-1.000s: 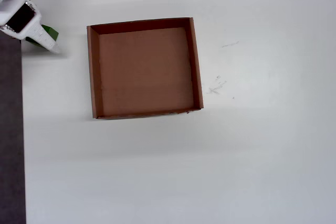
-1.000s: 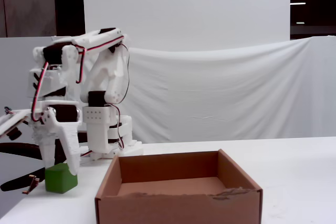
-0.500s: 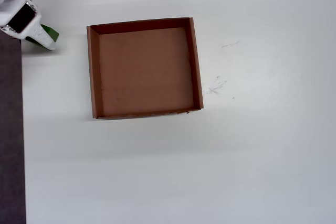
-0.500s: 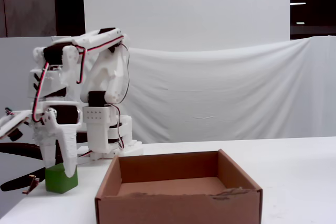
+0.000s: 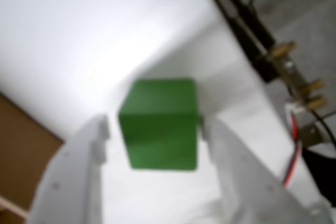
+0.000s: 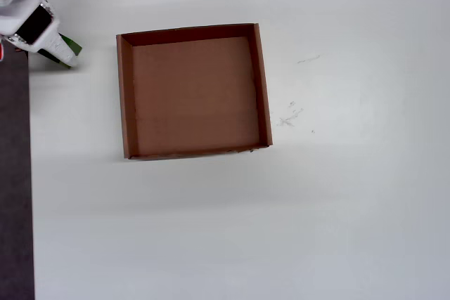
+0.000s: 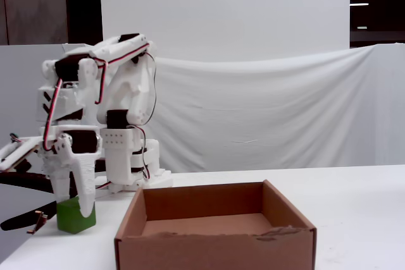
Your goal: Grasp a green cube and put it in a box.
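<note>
The small bright-green cube (image 5: 160,124) sits on the table right between the white gripper's (image 7: 74,202) 2 fingers, which are not yet closed on its sides. The shallow brown cardboard box (image 6: 125,96) is just to its right in the overhead view, so it's lift then carry that way.

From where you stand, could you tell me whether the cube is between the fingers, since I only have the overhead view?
Observer: Yes. In the wrist view the green cube sits between the two white fingers of the gripper.
Operator: Thank you. Is it lifted off the table yet?
Observer: The fixed view shows the green cube's base level with the table, so it looks not yet lifted.
Operator: And is the box clear for the drop?
Observer: The fixed view shows the box with low upright walls, its near wall's top edge slightly ragged, and nothing visible inside.
</note>
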### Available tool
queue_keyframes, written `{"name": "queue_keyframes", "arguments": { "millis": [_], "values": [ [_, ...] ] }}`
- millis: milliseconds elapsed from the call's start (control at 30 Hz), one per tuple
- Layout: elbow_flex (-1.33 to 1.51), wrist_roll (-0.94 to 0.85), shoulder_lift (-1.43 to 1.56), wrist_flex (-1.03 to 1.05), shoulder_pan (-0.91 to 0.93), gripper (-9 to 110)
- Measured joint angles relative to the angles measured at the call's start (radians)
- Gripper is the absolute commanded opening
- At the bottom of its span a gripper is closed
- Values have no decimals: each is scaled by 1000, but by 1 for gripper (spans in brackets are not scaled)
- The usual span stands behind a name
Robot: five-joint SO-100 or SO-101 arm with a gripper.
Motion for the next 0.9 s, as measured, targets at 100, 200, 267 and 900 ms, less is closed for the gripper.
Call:
{"name": "queue_keyframes", "arguments": {
  "millis": [100, 200, 267, 900],
  "values": [
    [5, 0, 0, -2, 0, 20],
    [5, 0, 0, -2, 0, 18],
    [5, 0, 0, -3, 0, 18],
    [6, 0, 26, -9, -15, 13]
  ]
}}
